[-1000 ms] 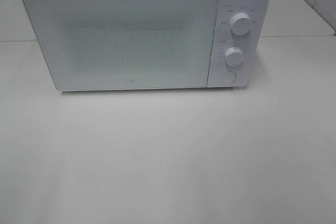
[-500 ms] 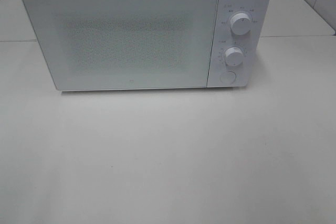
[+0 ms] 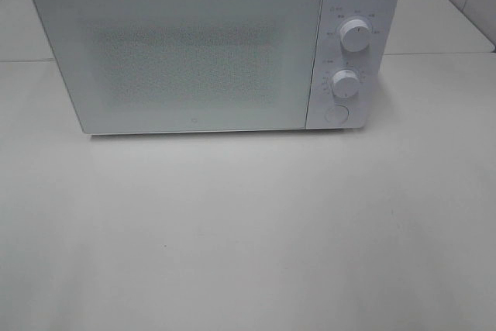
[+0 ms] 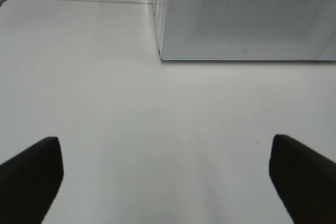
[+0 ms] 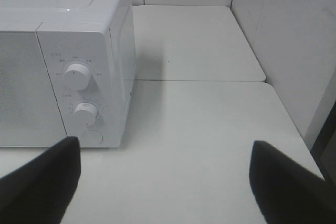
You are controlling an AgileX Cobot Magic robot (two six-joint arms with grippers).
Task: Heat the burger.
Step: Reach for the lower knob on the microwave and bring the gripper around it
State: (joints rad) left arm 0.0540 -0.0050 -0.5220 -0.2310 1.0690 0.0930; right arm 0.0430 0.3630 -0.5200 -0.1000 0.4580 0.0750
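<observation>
The left end effector [image 4: 165, 153] has its jaws spread wide. Its two dark fingers [image 4: 31, 179] show only as blunt tips at opposite sides of the left wrist view, and they grip nothing. It hangs above the counter [image 4: 168, 114], tilted down and forward. The right end effector [image 5: 165, 156] is spread the same way, its dark fingers [image 5: 286, 182] far apart and empty, also clear of the counter and pitched forward.

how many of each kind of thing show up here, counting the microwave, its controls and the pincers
microwave: 1
knobs, upper knob and lower knob: 2
round button: 1
pincers, left pincer and right pincer, both open: 2
total: 6
</observation>
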